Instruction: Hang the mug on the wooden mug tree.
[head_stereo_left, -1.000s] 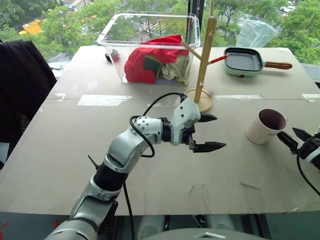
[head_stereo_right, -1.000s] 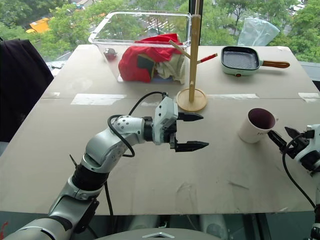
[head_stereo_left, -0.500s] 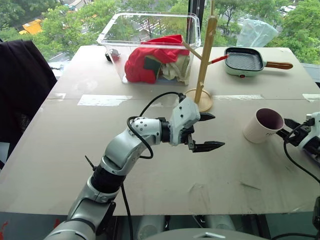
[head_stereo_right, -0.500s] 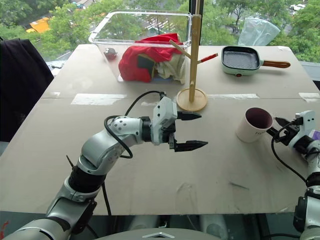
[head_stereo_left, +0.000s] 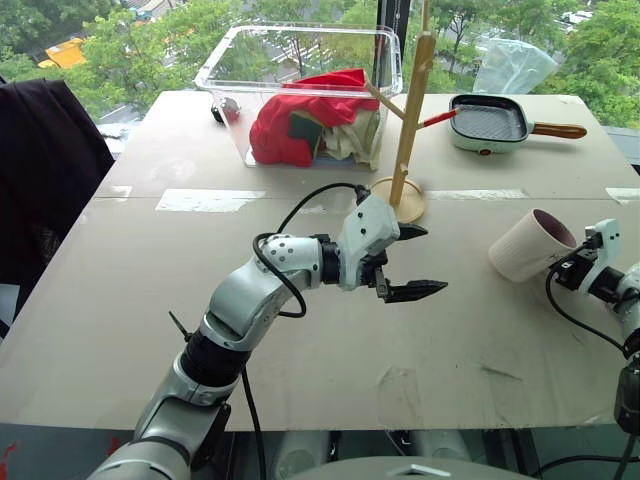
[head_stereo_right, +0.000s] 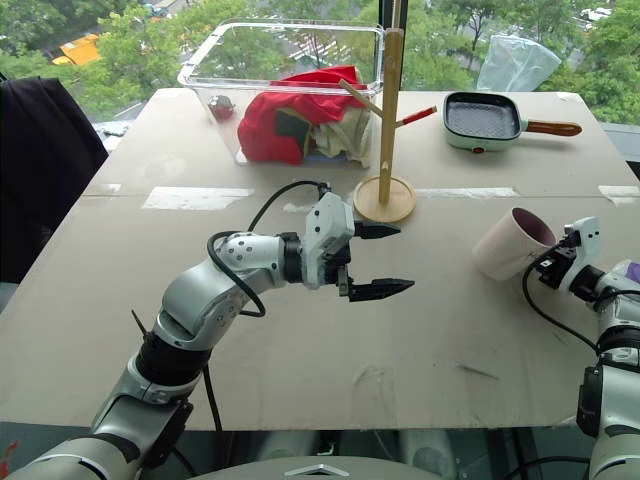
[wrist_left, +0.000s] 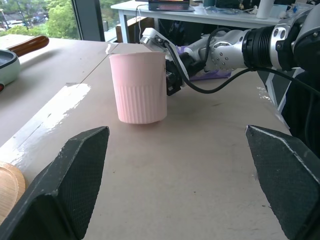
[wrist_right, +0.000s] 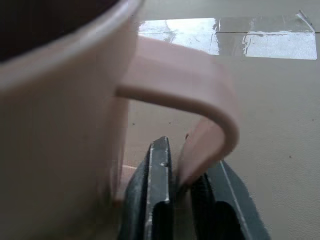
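The mug sits tilted at the right side of the table, well right of the wooden mug tree. The right gripper pinches its handle, one finger through the loop. The left gripper hangs spread and empty mid-table. The mug looks stiff, smooth and breakable; gripped at one side, it may swing, so a firm pinch low on the handle seems right
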